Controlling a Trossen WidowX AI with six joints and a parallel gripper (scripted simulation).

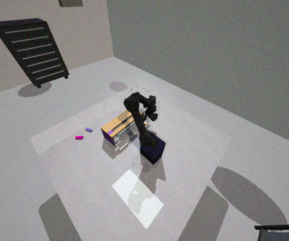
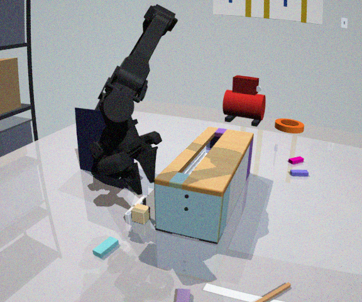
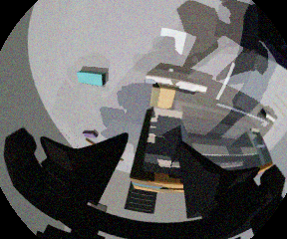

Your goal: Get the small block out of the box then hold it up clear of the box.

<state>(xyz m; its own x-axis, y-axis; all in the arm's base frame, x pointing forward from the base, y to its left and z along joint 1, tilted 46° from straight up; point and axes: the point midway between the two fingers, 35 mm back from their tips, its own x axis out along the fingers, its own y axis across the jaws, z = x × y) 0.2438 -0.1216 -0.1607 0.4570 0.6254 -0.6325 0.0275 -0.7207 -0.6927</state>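
The box (image 1: pixel 116 123) (image 2: pixel 187 216) has a wooden top with a long slot, a light blue end and a purple end. A small tan block (image 2: pixel 140 213) (image 3: pixel 166 98) lies outside it, low beside the clear front at the blue end, next to a white lip (image 2: pixel 128 216) (image 3: pixel 188 86). My gripper (image 2: pixel 146 187) (image 3: pixel 153 140) is open and empty, pointing down at a slant along the clear front, above the block's level and short of it. In the wrist view the block shows beyond the gap between the fingertips. The fingers' exact clearance from the box cannot be told.
A cyan block (image 2: pixel 105 246) (image 3: pixel 91 78) lies on the table beyond the blue end. A purple block (image 2: pixel 183 295) lies farther out. Magenta (image 1: pixel 79 137) (image 2: pixel 296 160) and blue-violet (image 1: pixel 89 129) (image 2: pixel 299 172) blocks lie on the other side of the box.
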